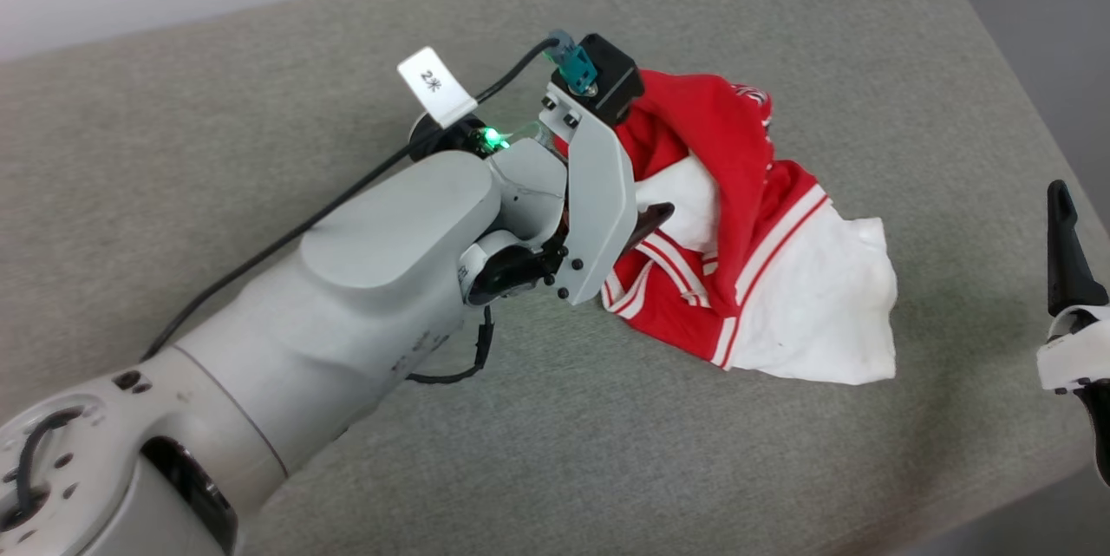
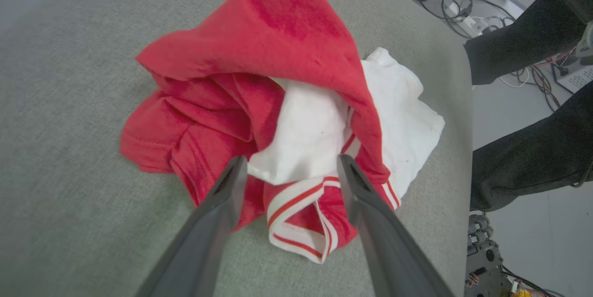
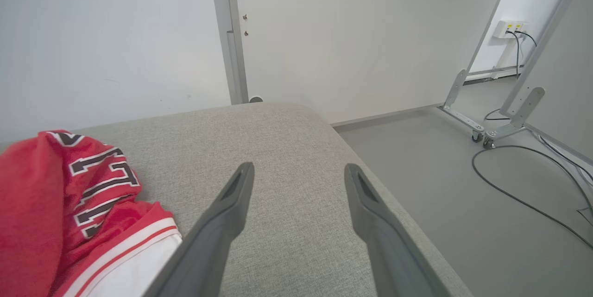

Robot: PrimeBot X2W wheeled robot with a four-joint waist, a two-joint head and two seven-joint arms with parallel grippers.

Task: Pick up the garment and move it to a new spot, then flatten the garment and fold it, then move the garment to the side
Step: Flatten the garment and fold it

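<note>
Garment (image 2: 278, 47) is lying crumpled on the grey worktop (image 2: 69, 148), right ahead of the left pincer (image 2: 291, 160) and partly under its tips. The left pincer's jaws are standing wide apart, clamping nothing. White cloth and a fold of striped trim (image 2: 296, 195) are showing in the gap between its two fingers (image 2: 217, 209). Red cloth is humping up just beyond the tips and spreading off to the left finger's outer side. A white sleeve piece (image 2: 407, 116) is spilling out past the right finger, toward the worktop's edge.

In the head view the left arm (image 1: 373, 278) is reaching across the worktop, its wrist bracket hiding the near side of the garment (image 1: 763, 218). One dark fingertip is poking out against the white cloth. A green light (image 1: 494, 138) is glowing on the wrist, and a black cable (image 1: 347, 192) with a white label (image 1: 438, 86) is trailing back from it.

The right pincer (image 3: 297, 167) is hovering above bare worktop with its jaws also spread wide and nothing between them. The garment (image 3: 32, 204) is lying well off to its left, apart from it, with black white-outlined lettering (image 3: 97, 167) facing up. Beyond the left pincer's right side, a person's legs (image 2: 533, 42) in dark trousers are standing beside the worktop, near cables (image 2: 444, 0) on the floor.
</note>
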